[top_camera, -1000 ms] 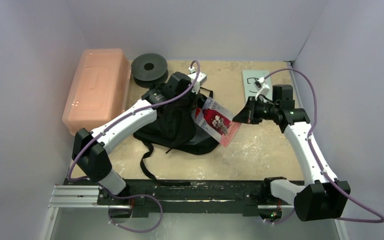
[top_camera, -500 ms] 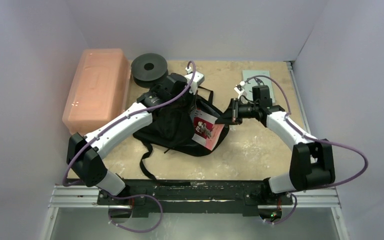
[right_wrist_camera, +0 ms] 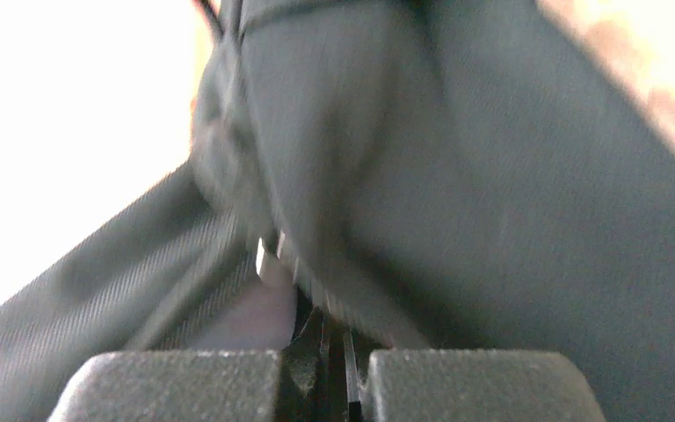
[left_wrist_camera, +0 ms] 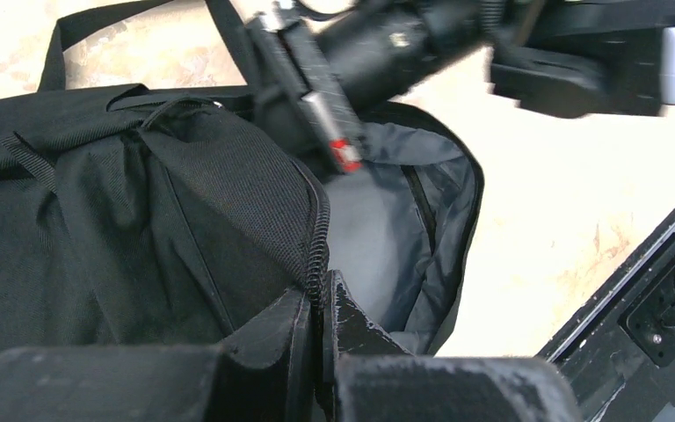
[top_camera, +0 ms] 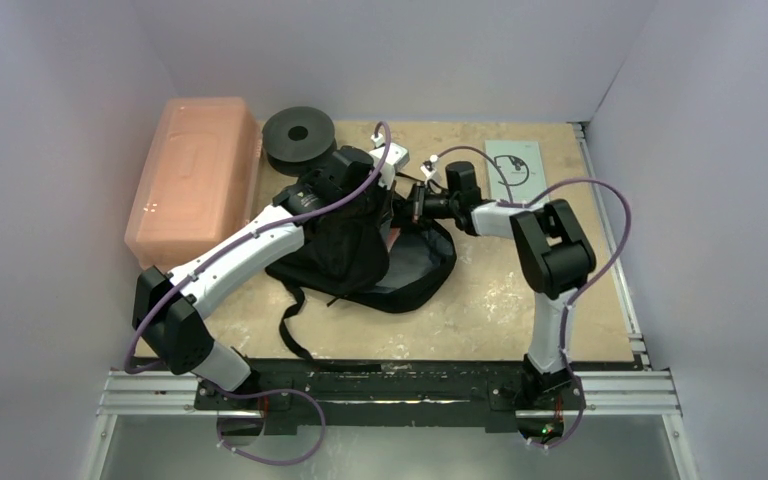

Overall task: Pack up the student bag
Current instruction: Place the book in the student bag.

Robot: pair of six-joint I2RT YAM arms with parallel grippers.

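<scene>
Lying along the left edge of the table [top_camera: 500,290] is a pink box [top_camera: 195,175], with a black spool [top_camera: 298,135] just beside its far end. The left gripper [left_wrist_camera: 321,303] is clamped on the zip edge of the black bag [top_camera: 345,255], which sits mid-table with its grey-lined mouth open. The right gripper [right_wrist_camera: 334,343] reaches into that mouth, closed on a mostly hidden red packet [top_camera: 392,237].

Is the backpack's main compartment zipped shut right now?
No, the student bag gapes open, with its grey lining exposed.
</scene>
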